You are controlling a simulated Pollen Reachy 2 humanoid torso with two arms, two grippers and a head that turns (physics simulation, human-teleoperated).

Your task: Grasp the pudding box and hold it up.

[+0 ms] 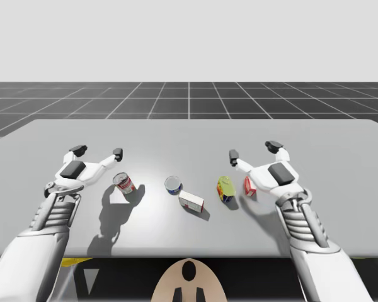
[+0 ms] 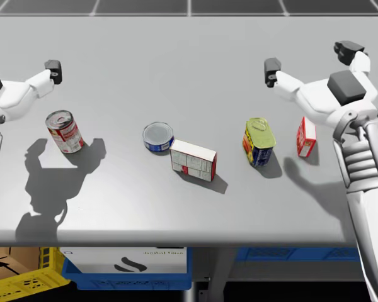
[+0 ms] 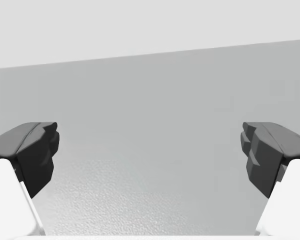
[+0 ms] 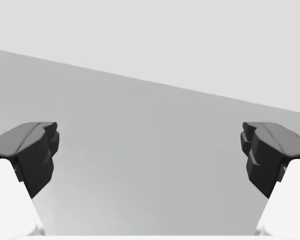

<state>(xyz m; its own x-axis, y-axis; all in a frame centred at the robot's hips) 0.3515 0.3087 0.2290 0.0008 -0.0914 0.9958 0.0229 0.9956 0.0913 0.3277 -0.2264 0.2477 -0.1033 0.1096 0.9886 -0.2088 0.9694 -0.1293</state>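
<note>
Pudding box (image 1: 191,201) (image 2: 193,160), a white-and-red cardboard carton, sits near the middle of the grey table (image 1: 189,135). It lies between our two arms and neither touches it.

From left to right:
- Our left gripper (image 1: 98,151) (image 3: 150,155) hovers at the left with its fingers spread wide and nothing between them. It is well apart from the pudding box and farther back on the table.
- A red-and-white cylindrical tin can (image 1: 123,182) (image 2: 64,131) comes next.
- A low round blue tin can (image 1: 173,184) (image 2: 158,136) sits just beside the carton's left end.
- Right of the carton stands a yellow-green rounded tin can (image 1: 225,189) (image 2: 259,141).
- A small red cardboard box (image 1: 249,186) (image 2: 306,137) stands close by our right arm.
- Our right gripper (image 1: 254,151) (image 2: 310,60) (image 4: 150,155) is likewise released and holds nothing. It hangs farther back than the pudding box and to its right, with the yellow-green can between them.

We count three cans, two boxes and two grippers.
</note>
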